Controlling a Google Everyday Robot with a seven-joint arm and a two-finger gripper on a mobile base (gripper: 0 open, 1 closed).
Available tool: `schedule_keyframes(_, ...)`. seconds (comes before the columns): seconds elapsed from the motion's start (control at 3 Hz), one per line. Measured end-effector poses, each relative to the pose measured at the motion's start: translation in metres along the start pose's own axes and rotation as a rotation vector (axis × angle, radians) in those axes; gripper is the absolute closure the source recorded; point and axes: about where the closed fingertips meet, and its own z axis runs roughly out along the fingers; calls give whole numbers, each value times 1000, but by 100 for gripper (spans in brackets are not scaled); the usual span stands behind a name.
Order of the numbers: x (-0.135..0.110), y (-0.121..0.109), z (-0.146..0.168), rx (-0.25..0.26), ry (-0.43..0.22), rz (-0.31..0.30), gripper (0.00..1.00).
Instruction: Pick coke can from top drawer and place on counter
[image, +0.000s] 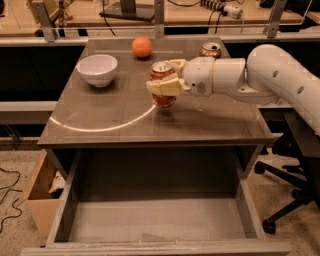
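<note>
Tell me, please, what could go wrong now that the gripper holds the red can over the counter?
1. The gripper grips the coke can low over the counter; whether it touches is unclear. Released early, it may tip and roll toward the open top drawer.
2. The tan can stands close behind the arm; pulling back could knock it.
</note>
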Motion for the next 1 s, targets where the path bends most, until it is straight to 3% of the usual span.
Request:
schedule_keyframes(0.67, 39, -9, 0, -3, -40, 64, 100)
schedule_keyframes(1.0, 33, -10, 0, -3, -40, 64, 82)
